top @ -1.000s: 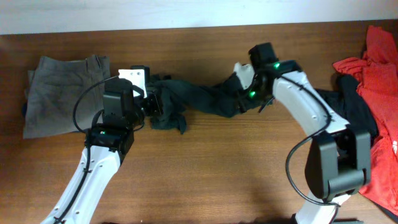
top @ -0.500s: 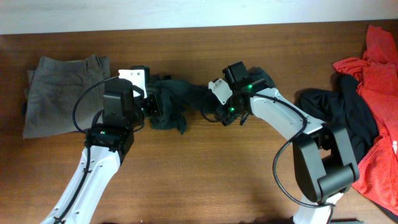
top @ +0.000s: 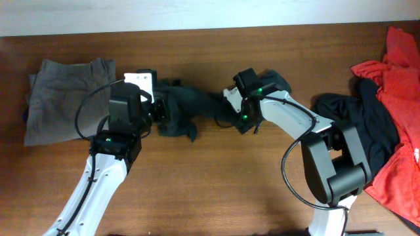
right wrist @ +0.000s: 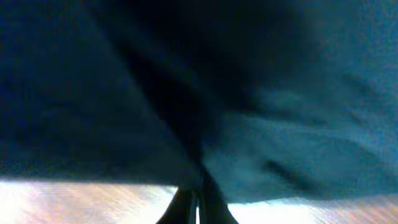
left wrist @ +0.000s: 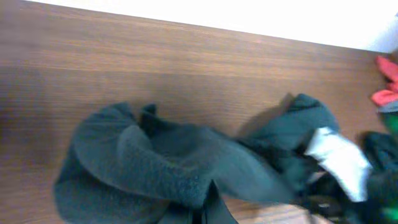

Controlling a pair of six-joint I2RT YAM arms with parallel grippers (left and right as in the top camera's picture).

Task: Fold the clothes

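A dark garment (top: 187,105) of the clothes lies bunched on the wooden table (top: 216,190) between my two grippers. My left gripper (top: 165,110) is shut on its left end. In the left wrist view the cloth (left wrist: 180,168) fills the lower frame, pinched at my left gripper (left wrist: 208,214). My right gripper (top: 226,118) is shut on the garment's right part. In the right wrist view dark cloth (right wrist: 249,93) covers nearly everything, and my right gripper (right wrist: 198,208) shows its tips together at the cloth's lower edge.
A folded grey garment (top: 65,98) lies at the far left. A black garment (top: 357,118) and a red one (top: 400,92) are heaped at the right edge. The table's back edge meets a white wall (top: 197,13).
My right gripper moved left along the dark garment toward the left gripper and its jaws closed. The cloth lies much as it did before. The left arm stayed put.
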